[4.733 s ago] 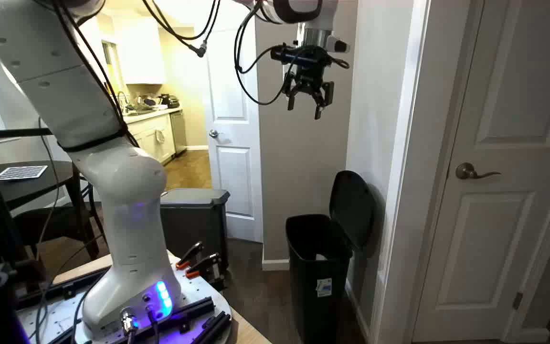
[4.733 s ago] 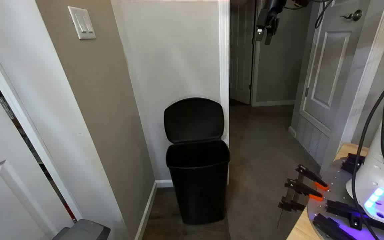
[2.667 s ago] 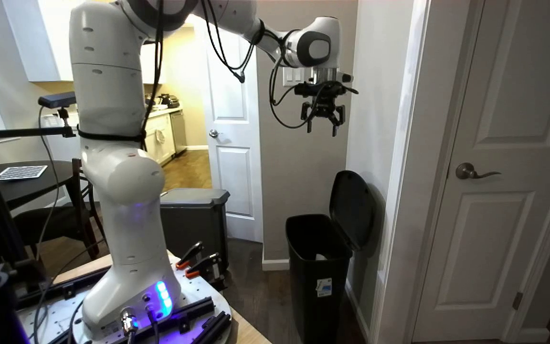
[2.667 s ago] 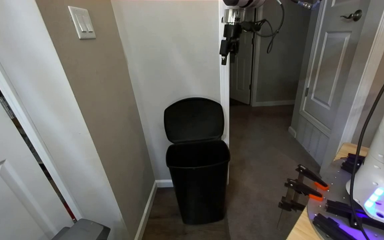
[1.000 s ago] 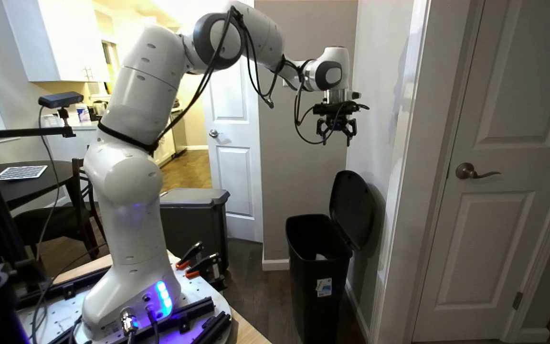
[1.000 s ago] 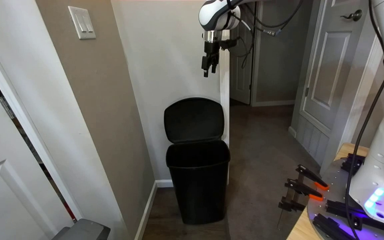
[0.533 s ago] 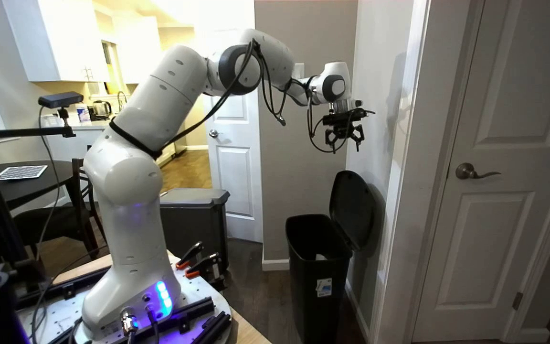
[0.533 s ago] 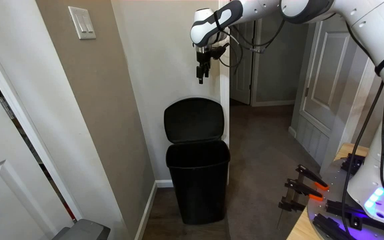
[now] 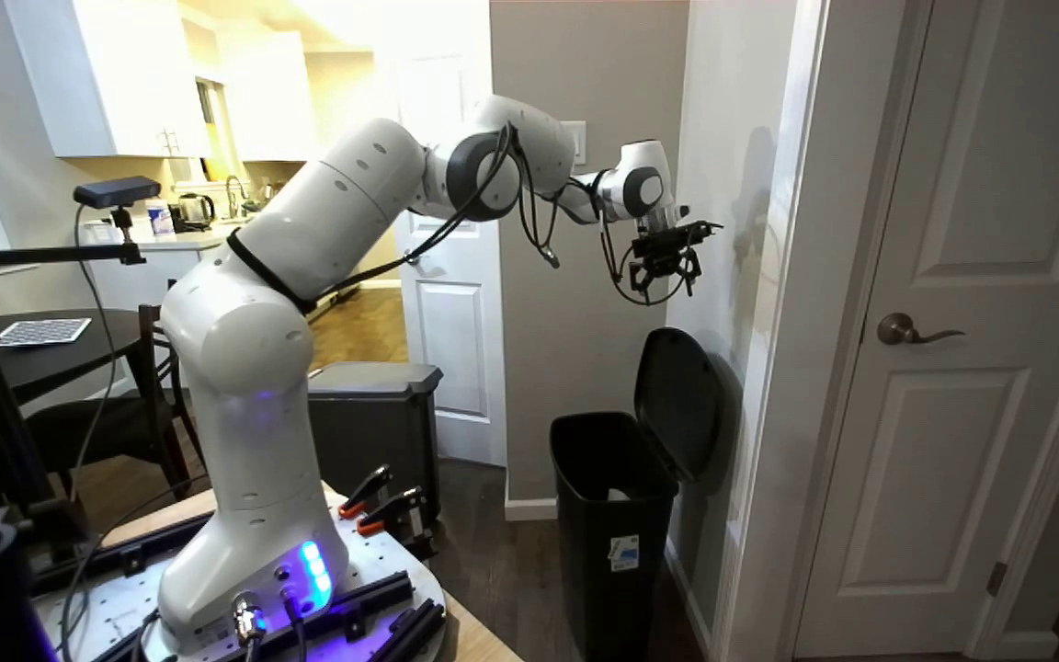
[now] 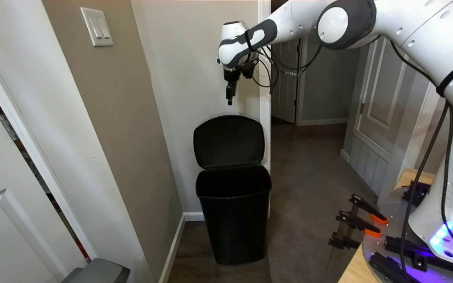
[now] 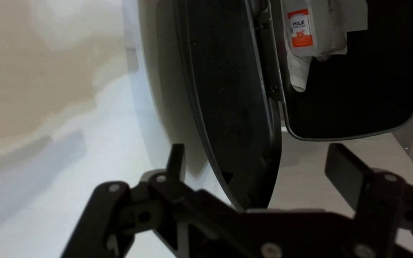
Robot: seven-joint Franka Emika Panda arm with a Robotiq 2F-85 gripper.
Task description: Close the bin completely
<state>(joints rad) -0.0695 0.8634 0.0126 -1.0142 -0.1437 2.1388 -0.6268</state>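
Observation:
The tall black bin point(image 9: 617, 579) stands on the floor by the wall and also shows in an exterior view point(image 10: 234, 232). Its rounded lid point(image 9: 679, 400) is open, tilted up and back toward the wall; it also shows in an exterior view point(image 10: 228, 141). My gripper point(image 9: 667, 289) hangs just above the lid's top edge, apart from it, and also shows in an exterior view point(image 10: 230, 102). In the wrist view the gripper point(image 11: 255, 154) is open and empty, with the lid point(image 11: 228, 82) below, between the spread fingers. The bin's rim point(image 11: 350, 138) shows at right there.
A milk container point(image 11: 301, 28) and paper point(image 11: 299, 73) lie inside the bin. A pale wall point(image 10: 195, 59) stands close behind the lid, with a white door trim point(image 10: 265, 129) beside it. A grey container point(image 9: 373, 432) stands behind the arm base. Clamps point(image 9: 392, 510) stick out from the base table.
The arm has reached outward and down, bringing the open gripper from high up to just above the lid. The wrist has turned noticeably. The bin and lid have not moved.

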